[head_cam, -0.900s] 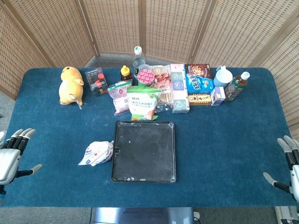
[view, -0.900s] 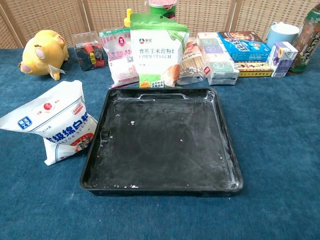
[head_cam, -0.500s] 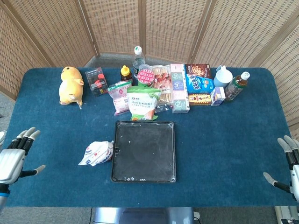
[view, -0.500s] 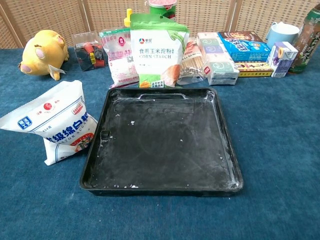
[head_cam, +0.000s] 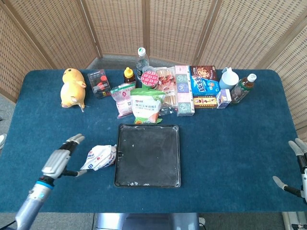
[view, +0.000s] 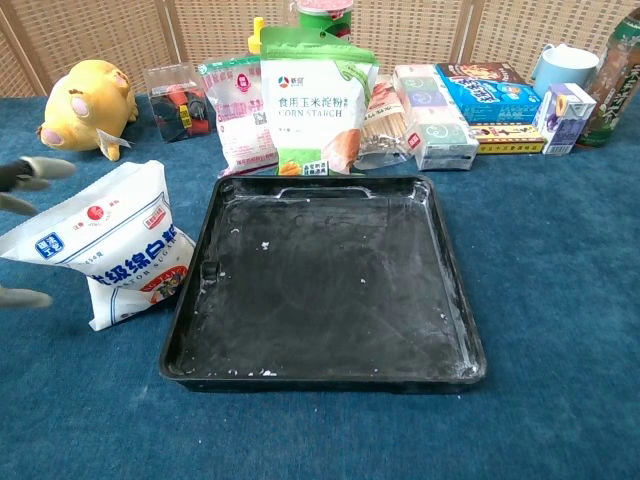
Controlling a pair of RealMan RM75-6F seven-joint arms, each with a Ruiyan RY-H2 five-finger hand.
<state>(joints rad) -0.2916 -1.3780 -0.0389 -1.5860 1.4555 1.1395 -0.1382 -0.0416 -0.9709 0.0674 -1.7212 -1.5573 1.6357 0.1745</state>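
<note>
left hand point(head_cam: 61, 160) — fingers spread, has swung in beside the sugar bag point(head_cam: 99, 157) | right hand point(head_cam: 298, 167) spread, idle at the table edge — grasp looks imminent

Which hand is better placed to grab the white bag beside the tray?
Left. The left hand is open just beside the white bag; the right hand sits at the far table edge.

We take this for a staged test room rather than a real kitchen: a table point(head_cam: 240, 143) draped in blue cloth, closed in by folding wicker screens point(head_cam: 168, 28), with groceries lined in a row, corn starch bag point(view: 318, 100), biscuit boxes point(head_cam: 204, 86), green tea bottle point(head_cam: 243, 88), beside a plush toy point(head_cam: 72, 88).
</note>
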